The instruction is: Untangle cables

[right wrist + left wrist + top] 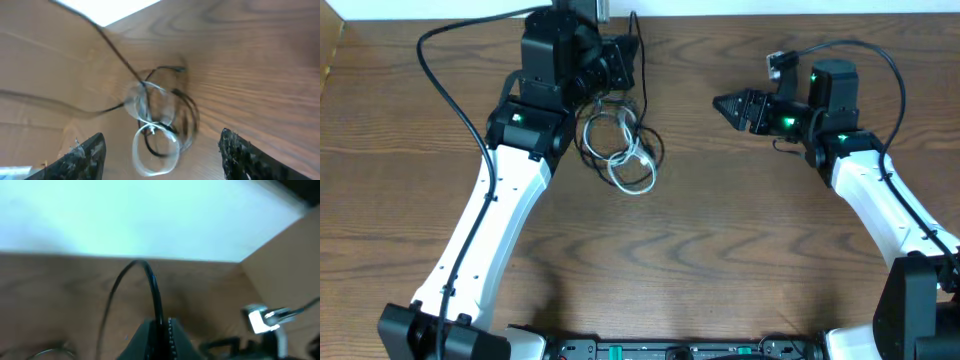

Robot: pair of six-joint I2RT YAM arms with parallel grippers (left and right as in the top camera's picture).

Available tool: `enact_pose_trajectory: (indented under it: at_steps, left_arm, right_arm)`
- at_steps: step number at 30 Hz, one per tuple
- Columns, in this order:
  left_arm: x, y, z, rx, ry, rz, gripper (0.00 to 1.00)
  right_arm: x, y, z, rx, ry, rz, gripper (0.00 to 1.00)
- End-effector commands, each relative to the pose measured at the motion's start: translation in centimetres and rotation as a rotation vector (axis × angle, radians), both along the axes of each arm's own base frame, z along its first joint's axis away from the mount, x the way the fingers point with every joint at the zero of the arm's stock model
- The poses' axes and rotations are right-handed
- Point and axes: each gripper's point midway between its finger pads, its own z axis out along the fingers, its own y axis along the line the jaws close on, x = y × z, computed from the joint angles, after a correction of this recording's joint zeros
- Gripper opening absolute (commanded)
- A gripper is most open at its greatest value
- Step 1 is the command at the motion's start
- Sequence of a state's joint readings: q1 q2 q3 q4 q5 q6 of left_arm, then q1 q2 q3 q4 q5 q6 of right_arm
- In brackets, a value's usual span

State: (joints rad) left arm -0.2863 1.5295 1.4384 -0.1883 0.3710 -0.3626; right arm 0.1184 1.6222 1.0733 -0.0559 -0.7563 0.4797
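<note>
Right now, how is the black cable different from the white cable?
The black cable is dark; the white cable is pale. The black cable is pinched in the shut left tool, while no tool holds the white cable. One strand of the black cable stretches away from the pile, but the white cable lies curled in round loops. Both are thin and tangled together on the wooden table.

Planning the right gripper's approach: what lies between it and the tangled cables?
Nothing: overhead shows bare table between the right gripper and the cables.
</note>
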Motion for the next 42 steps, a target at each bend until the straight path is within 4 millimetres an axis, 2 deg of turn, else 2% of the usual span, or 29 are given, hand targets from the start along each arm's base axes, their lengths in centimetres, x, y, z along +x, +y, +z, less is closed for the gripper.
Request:
enact_pose_trajectory:
  at_steps: [1,5,10,13,16,22,29,33,35,37,42]
  left_arm:
    - [-0.9,-2.2,4.1,-0.16,-0.072,-0.112,0.07]
    - [-1.1,-3.0,7.9,-0.306,-0.142,-0.151,0.07]
    - [-2.4,-3.8,12.6,-0.479,-0.22,-0.237,0.07]
    - [-2.8,-3.7,14.6,-0.558,-0.246,-0.253,0.08]
    - [-3.5,-2.8,17.6,-0.63,-0.339,-0.265,0.08]
    - [-5.3,-2.1,22.0,-0.668,-0.446,-0.315,0.07]
    - [-8.0,-2.0,26.0,-0.692,-0.505,-0.388,0.07]
    - [-9.5,-1.6,27.2,-0.696,-0.536,-0.398,0.07]
    - [-10.7,-1.3,28.1,-0.698,-0.559,-0.405,0.08]
    - [-11.6,-1.1,28.7,-0.698,-0.576,-0.413,0.08]
    - [-13.1,-0.5,30.0,-0.707,-0.612,-0.411,0.08]
  right_arm:
    - [-0.5,0.7,0.9,0.037,-0.014,0.056,0.69]
    - [-0.4,0.2,1.5,0.059,-0.029,0.065,0.7]
    - [-0.4,0.3,3.8,0.141,-0.092,0.116,0.7]
    - [0.0,0.5,4.7,0.158,-0.124,0.116,0.72]
    - [0.1,1.1,5.4,0.156,-0.17,0.126,0.74]
    - [0.2,3.6,4.9,0.056,-0.262,0.134,0.82]
    - [1.4,6.5,3.0,-0.071,-0.304,0.039,0.82]
    - [2.8,7.5,2.7,-0.091,-0.369,-0.004,0.75]
    - [3.6,7.4,3.5,-0.081,-0.409,-0.049,0.66]
    - [4.4,6.9,4.6,-0.065,-0.442,-0.103,0.61]
    - [5.2,6.0,7.3,0.017,-0.499,-0.157,0.41]
